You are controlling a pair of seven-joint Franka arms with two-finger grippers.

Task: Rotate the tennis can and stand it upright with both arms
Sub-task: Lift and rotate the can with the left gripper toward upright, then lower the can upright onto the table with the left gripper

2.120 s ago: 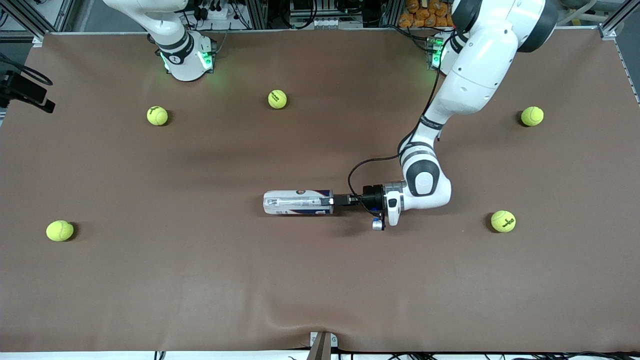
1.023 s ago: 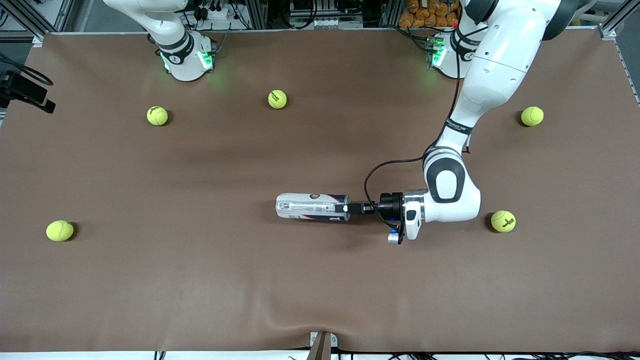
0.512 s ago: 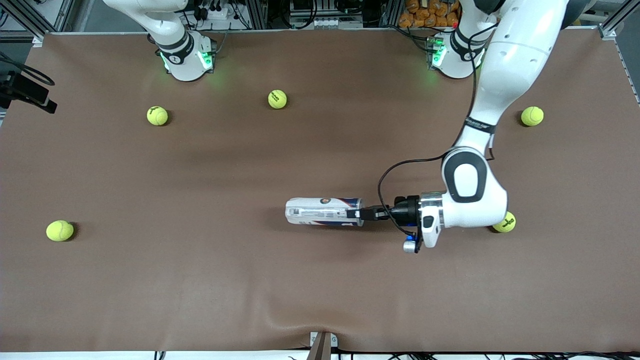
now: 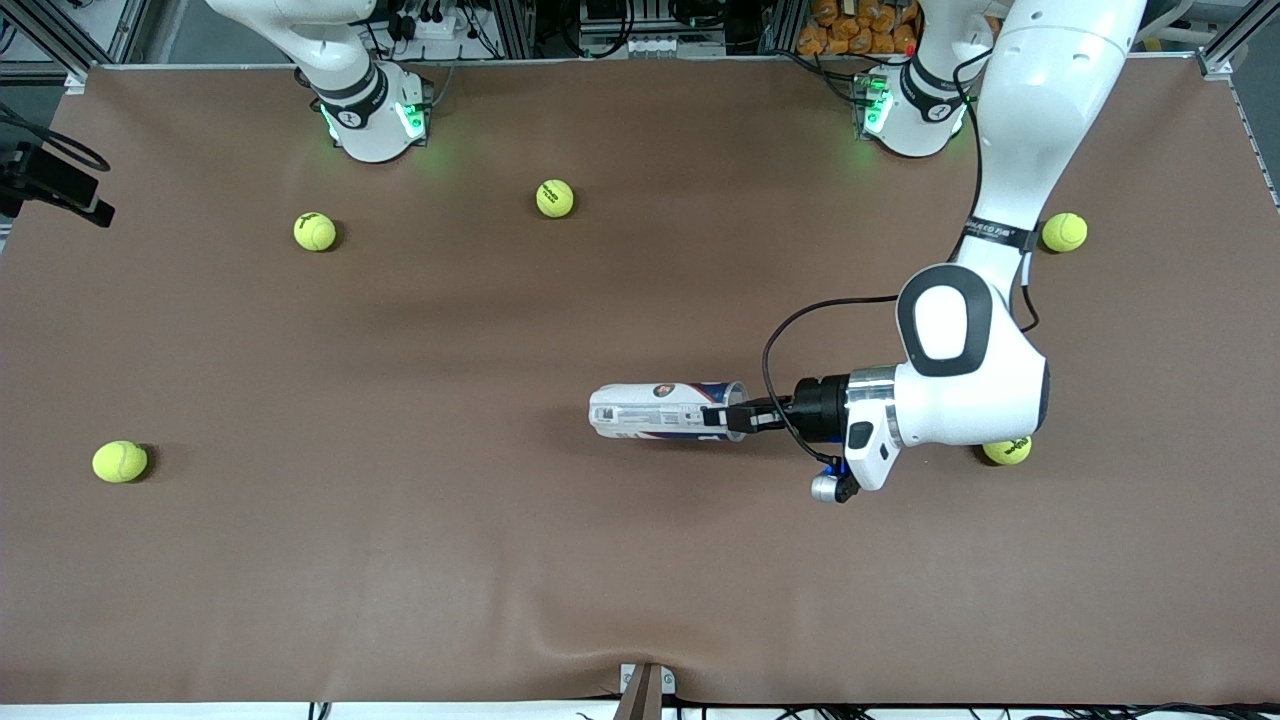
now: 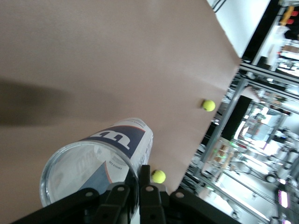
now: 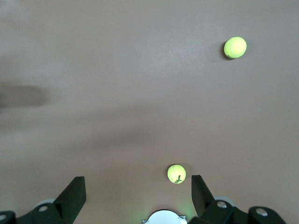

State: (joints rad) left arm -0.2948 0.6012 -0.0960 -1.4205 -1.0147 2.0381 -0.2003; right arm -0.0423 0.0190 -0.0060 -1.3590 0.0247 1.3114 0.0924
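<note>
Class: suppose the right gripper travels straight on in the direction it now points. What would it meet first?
The right gripper, jaws open, points down at the table. It would probably meet bare brown tabletop first; a tennis ball lies close to that line, though depth is unclear.

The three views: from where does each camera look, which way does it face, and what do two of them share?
Front view: high across the table, facing both bases; shows the left gripper shut on the raised tennis can.
Left wrist view: on the left wrist, along the can; shows its fingers on the rim.
Right wrist view: up over the table, facing down; shows open right gripper, two tennis balls.
Front and left wrist views share the can.
</note>
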